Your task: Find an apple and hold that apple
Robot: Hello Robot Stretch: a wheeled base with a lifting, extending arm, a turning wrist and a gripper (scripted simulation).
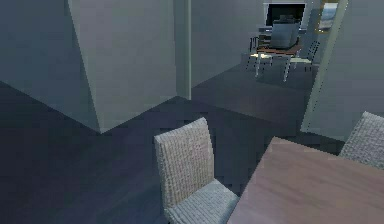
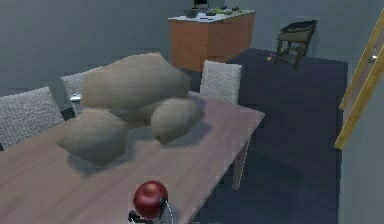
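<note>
A round red apple (image 2: 149,196) shows at the near end of a long wooden table (image 2: 215,135), close to the arm side view's bottom edge. Just beneath it, dark parts with small white bits look like my gripper (image 2: 148,215), cut off by the picture's edge. I cannot tell whether it holds the apple, since the tabletop lies right behind both.
Grey woven chairs (image 2: 28,108) (image 2: 221,80) line the table's far side. Beyond are an orange counter (image 2: 210,40), a dark chair (image 2: 297,40) and a yellow door frame (image 2: 362,80). In the forward view are a chair (image 1: 190,165), the table corner (image 1: 320,185) and a wall pier (image 1: 120,60).
</note>
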